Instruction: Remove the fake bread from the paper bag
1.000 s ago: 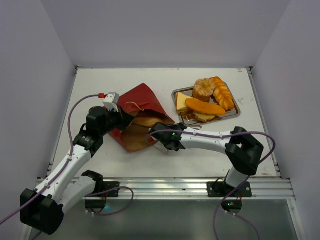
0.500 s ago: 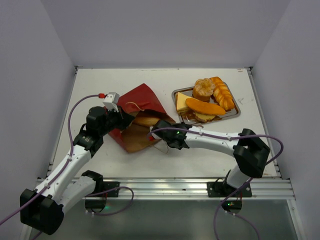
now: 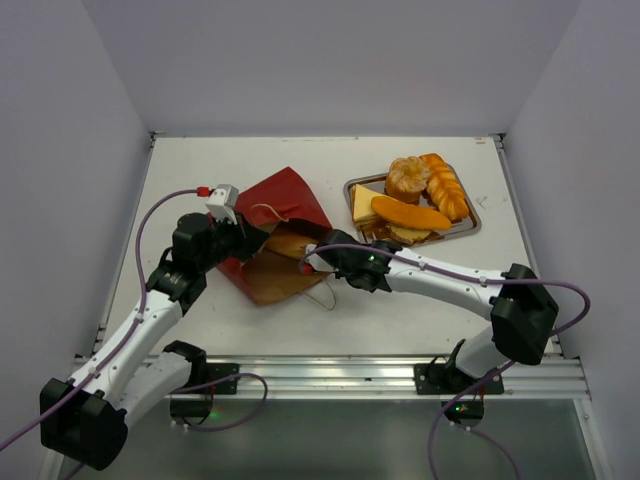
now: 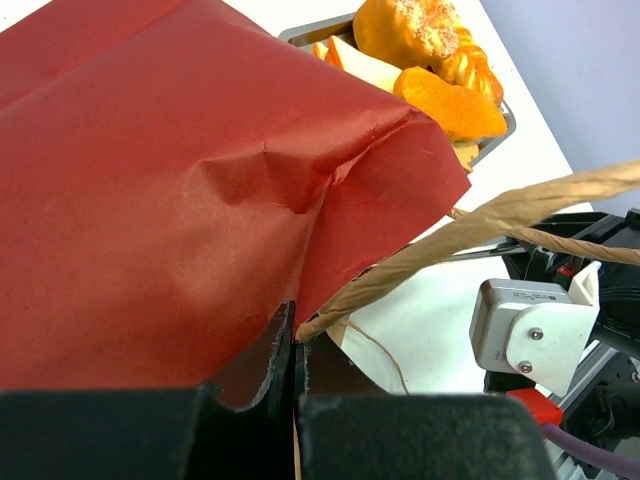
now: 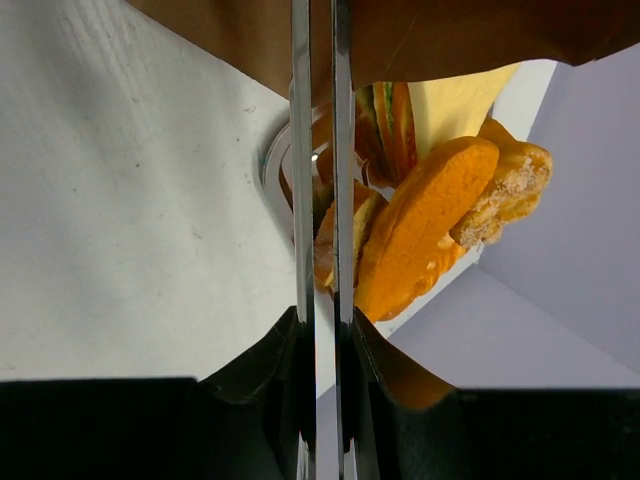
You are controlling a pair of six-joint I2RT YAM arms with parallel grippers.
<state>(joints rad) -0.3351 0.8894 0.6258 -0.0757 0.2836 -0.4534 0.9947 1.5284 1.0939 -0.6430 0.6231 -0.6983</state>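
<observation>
The paper bag (image 3: 285, 195) lies on its side at centre left, dark red outside, brown inside, its mouth facing the near right. A golden roll of fake bread (image 3: 290, 243) shows inside the mouth. My left gripper (image 3: 240, 240) is shut on the bag's rim, which the left wrist view (image 4: 293, 340) shows pinched beside a string handle (image 4: 480, 220). My right gripper (image 3: 314, 258) is at the right side of the mouth. Its jaws stand almost together with the bag's brown paper edge between them (image 5: 320, 40). More fake bread, a round bun (image 3: 407, 178), a braided loaf (image 3: 445, 185), a long roll (image 3: 410, 213) and a wedge (image 3: 362, 203), lies outside the bag.
That other bread sits on a shiny metal tray (image 3: 472, 225) at the back right, close behind my right forearm. The tray's bread also shows in the right wrist view (image 5: 420, 220). A loose string handle (image 3: 325, 298) trails on the table by the bag. Walls close in the table on three sides.
My right arm has shifted to the right and its gripper has moved slightly up and right along the bag's mouth. The left gripper and the bag have stayed put.
</observation>
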